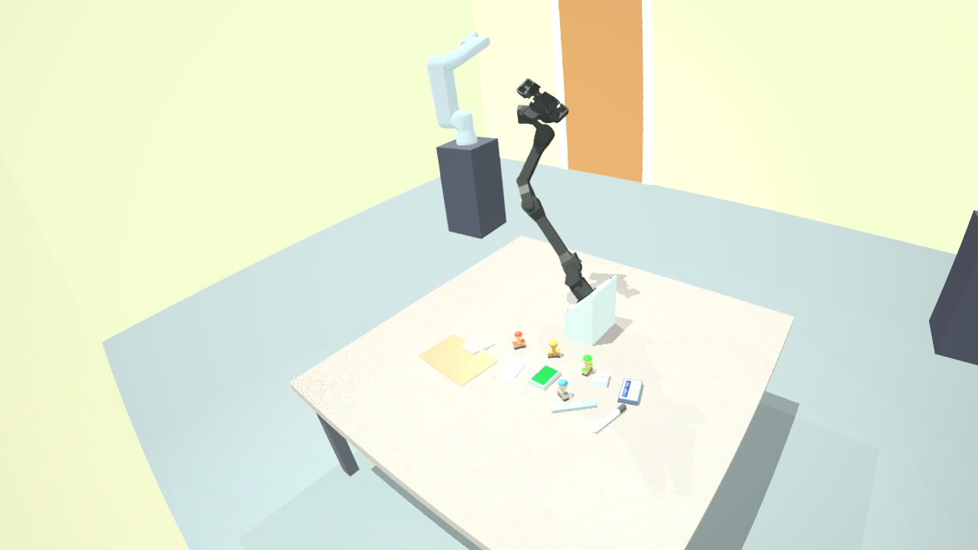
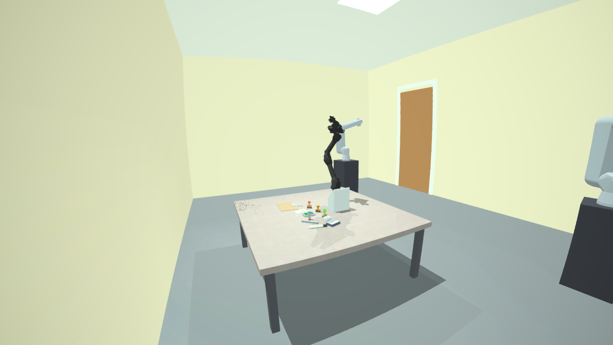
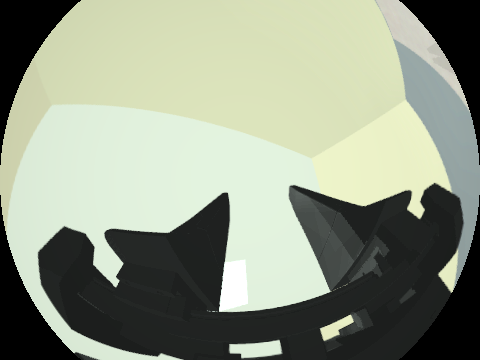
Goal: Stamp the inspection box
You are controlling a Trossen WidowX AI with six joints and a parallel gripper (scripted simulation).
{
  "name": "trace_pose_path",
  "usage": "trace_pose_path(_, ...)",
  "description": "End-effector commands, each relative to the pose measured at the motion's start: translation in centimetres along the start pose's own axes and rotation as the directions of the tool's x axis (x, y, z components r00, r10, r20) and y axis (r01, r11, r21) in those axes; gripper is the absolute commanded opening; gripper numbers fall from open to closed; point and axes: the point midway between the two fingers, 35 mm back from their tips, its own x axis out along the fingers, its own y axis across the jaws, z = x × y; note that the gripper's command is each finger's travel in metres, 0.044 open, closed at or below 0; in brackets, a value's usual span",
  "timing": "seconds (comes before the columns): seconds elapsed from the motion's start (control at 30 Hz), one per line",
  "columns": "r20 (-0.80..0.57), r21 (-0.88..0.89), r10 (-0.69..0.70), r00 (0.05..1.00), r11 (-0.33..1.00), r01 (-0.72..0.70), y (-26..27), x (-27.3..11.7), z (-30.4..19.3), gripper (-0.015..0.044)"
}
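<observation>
My gripper (image 1: 545, 98) (image 3: 259, 194) is raised high above the bench, far from the stamps, with its fingers part open and nothing between them. Four stamps stand upright on the bench: one with a red knob (image 1: 518, 339) (image 2: 309, 204), one yellow (image 1: 553, 347) (image 2: 317, 207), one green (image 1: 587, 363) (image 2: 324, 212) and one blue (image 1: 562, 389). I cannot read which is PASS. A pad with a green face (image 1: 544, 376) lies among them. A small white card (image 1: 510, 370) lies left of the pad; its box and any print are too small to tell.
A tan sheet (image 1: 454, 362) lies left of the card. A pale upright panel (image 1: 591, 320) (image 2: 339, 200) stands by the arm's base. Near the stamps lie a white block (image 1: 600, 379), a blue-labelled box (image 1: 629, 391), a pale bar (image 1: 573, 406) and a marker (image 1: 607, 418).
</observation>
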Motion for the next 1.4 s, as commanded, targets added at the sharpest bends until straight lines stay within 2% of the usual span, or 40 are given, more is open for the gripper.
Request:
trace_pose_path(0.0,0.019,-0.209,-0.008,1.0,0.978,0.011,-4.7,2.9,-2.3,0.0228)
trace_pose_path(0.2,0.054,-0.454,-0.053,0.997,0.888,0.071,-11.8,7.5,-3.4,0.0228)
trace_pose_path(0.4,0.102,-0.644,-0.131,0.986,0.747,0.165,-19.3,12.1,-2.2,0.0228)
trace_pose_path(0.8,0.282,-0.847,-0.372,0.885,0.336,0.411,-35.9,18.6,6.1,0.0228)
trace_pose_path(1.1,0.472,-0.829,-0.557,0.683,-0.017,0.559,-47.4,18.7,16.6,0.0228)
trace_pose_path(1.37,0.631,-0.719,-0.673,0.385,-0.321,0.616,-55.5,14.5,27.3,0.0228)
